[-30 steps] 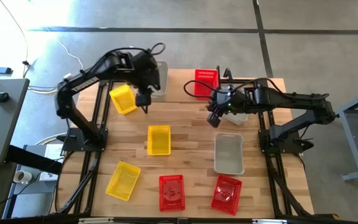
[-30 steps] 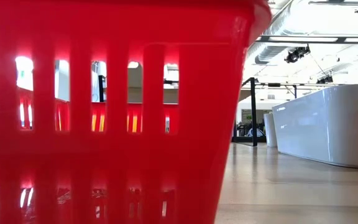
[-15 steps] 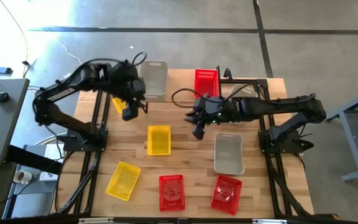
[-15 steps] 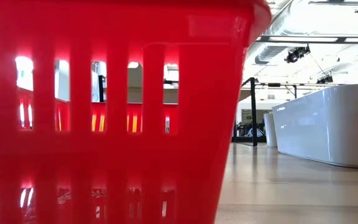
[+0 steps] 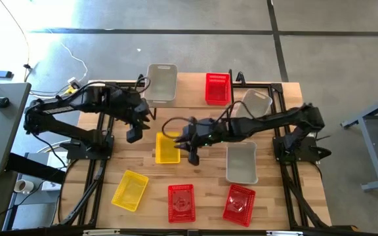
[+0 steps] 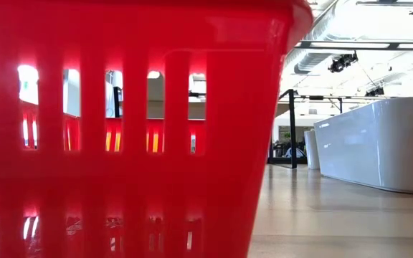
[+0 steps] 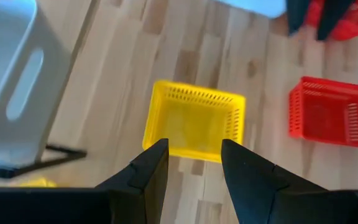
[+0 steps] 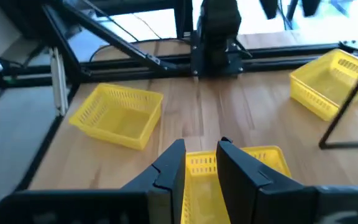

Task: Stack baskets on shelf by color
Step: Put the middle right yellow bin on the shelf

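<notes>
High view: I see the right gripper (image 5: 193, 157), fingers slightly parted and empty, at the right edge of the middle yellow basket (image 5: 168, 147) on the tabletop. Left gripper (image 5: 134, 135), open and empty, hangs just beyond the basket's upper-left corner.

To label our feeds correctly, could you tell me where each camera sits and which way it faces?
High view: overhead, looking straight down on the wooden table; both arms show.
Low view: at table height, facing the room; a red basket blocks most of it; no arm shows.
Left wrist view: behind the left end effector, looking at the middle yellow basket.
Right wrist view: behind the right end effector, facing the left arm's base.
Shared: the high view and both wrist views show that yellow basket.
</notes>
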{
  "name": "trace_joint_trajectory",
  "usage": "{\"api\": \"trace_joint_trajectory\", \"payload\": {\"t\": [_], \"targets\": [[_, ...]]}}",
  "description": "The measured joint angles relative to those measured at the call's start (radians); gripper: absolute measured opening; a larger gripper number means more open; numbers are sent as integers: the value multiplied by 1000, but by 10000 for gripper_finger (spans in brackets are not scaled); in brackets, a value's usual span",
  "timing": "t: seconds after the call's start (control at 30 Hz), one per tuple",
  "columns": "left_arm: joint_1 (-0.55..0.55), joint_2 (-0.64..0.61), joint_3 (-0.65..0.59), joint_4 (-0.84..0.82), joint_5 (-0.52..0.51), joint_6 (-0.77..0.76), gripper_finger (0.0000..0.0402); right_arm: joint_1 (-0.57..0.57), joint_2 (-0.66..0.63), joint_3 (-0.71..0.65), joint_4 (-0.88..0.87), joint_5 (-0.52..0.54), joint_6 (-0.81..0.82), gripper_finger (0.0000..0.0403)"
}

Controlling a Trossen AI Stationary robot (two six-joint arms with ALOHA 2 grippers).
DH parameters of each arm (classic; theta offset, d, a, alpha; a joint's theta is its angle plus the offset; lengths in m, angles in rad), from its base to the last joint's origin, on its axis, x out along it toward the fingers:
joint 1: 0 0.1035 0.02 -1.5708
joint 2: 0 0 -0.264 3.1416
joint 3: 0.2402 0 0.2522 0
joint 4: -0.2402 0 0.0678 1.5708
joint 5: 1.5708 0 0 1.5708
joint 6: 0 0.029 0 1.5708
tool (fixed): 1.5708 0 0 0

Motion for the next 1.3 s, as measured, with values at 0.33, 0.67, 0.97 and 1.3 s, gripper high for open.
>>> {"api": "trace_joint_trajectory", "payload": {"t": [0.33, 0.67, 0.97, 1.3], "targets": [[-43, 1, -92, -6, -115, -112, 138, -15, 123, 0, 32, -113, -65, 87], [-44, 2, -97, -8, -117, -178, 138, -17, 228, 0, 73, -139, -38, 133], [-43, 2, -97, -9, -119, -178, 138, -5, 311, 0, 101, -184, -1, 134], [-43, 2, -97, -9, -119, -176, 138, -6, 372, 0, 88, -154, 23, 134]]}}
